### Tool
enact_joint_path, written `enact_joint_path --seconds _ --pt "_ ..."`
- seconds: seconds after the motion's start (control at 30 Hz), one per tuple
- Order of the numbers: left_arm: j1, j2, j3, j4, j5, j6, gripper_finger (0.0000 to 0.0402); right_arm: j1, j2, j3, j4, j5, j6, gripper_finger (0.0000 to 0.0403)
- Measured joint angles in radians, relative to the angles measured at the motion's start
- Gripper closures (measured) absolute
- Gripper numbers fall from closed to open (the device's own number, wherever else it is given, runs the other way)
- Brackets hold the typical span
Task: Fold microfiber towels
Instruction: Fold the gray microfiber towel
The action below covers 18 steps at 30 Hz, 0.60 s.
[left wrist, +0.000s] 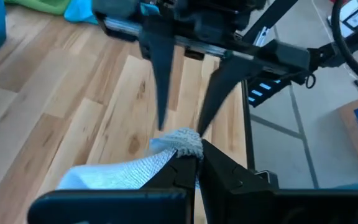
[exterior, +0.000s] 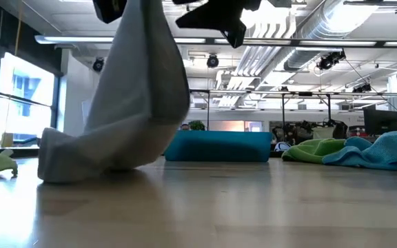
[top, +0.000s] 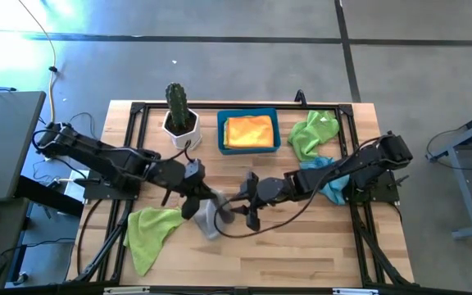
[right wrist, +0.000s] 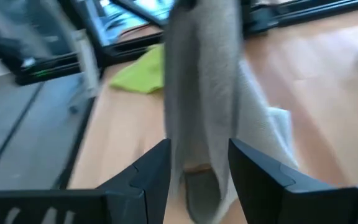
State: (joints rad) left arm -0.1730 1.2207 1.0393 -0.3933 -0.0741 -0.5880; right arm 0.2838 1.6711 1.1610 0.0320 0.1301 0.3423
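A grey towel (top: 207, 220) hangs at the table's middle from my left gripper (left wrist: 194, 152), which is shut on its top end. The towel's lower end lies on the wood. My right gripper (right wrist: 197, 155) stands open close by on the towel's right. In its wrist view the hanging grey towel (right wrist: 204, 81) shows between its two fingers, and I cannot tell whether they touch it. In the left wrist view the right gripper (left wrist: 180, 124) points at the held end. My left gripper pinches the grey towel's bunched top end (left wrist: 182, 142) between its two fingers, and a tuft of cloth pokes out past the fingertips. The fingers slant down from the table's left. The towel hangs slack below them, and its lower end (exterior: 74, 165) rests bent over on the table.
A lime green towel (top: 150, 229) lies crumpled at the near left. Another lime green towel (top: 314, 131) and a light blue one (top: 328, 179) lie at the right. At the back stand a blue bin (top: 248, 149) holding a yellow cloth and a potted cactus (top: 179, 111).
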Motion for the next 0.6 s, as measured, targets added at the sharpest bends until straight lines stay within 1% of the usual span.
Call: enact_joint_path --seconds 0.1,0.17,0.27,0.33,0.4,0.6 --pt "0.027 -0.011 0.000 0.002 0.045 0.014 0.0400 -0.002 0.011 0.000 -0.003 0.064 0.004 0.0250" --pt "0.035 -0.013 0.000 0.006 0.063 0.037 0.0400 -0.009 0.027 0.000 -0.011 0.095 0.040 0.0250" --pt "0.043 -0.027 -0.001 0.010 0.086 0.058 0.0400 -0.022 0.058 0.000 -0.013 0.098 0.096 0.0250" --pt "0.045 -0.032 0.001 0.026 0.094 0.076 0.0400 -0.030 0.083 0.000 -0.012 0.103 0.105 0.0250" --pt "0.045 -0.044 -0.002 0.019 0.096 0.088 0.0400 -0.035 0.109 0.000 -0.013 0.102 0.111 0.0250" --pt "0.052 -0.081 0.001 0.074 0.091 0.113 0.0400 -0.036 0.177 0.001 -0.005 0.101 0.155 0.0250"
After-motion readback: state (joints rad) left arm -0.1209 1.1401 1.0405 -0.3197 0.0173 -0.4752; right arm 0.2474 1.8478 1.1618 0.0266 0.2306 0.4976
